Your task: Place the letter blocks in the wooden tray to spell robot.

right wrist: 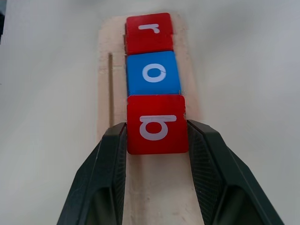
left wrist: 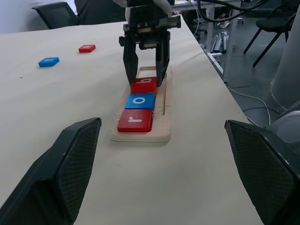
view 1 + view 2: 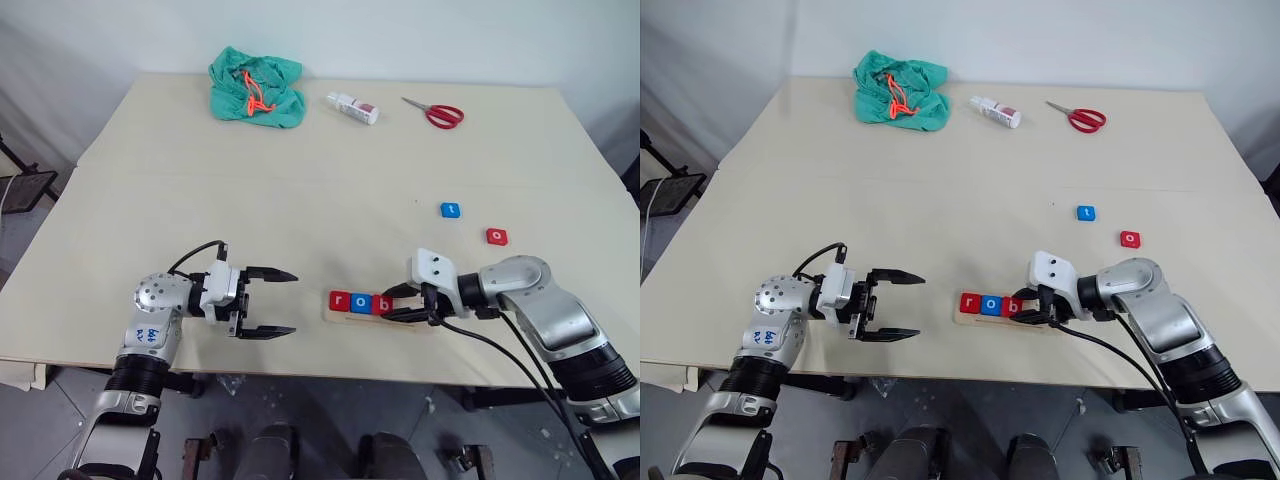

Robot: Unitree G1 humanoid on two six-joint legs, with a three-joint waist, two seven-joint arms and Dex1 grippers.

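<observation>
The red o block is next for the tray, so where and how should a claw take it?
Grip the red o block across two opposite side edges, coming straight down from above: it lies flat on the table, apart from the blue t block, so its sides are free.

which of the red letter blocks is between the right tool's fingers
The red b block, third in the wooden tray. The red r sits at the tray's end; the red o lies loose.

white "r" on red block (image 1: 149,31), "o" on blue block (image 1: 153,73), "b" on red block (image 1: 156,124), "t" on loose blue block (image 3: 451,210), "o" on loose red block (image 3: 497,236)
</observation>
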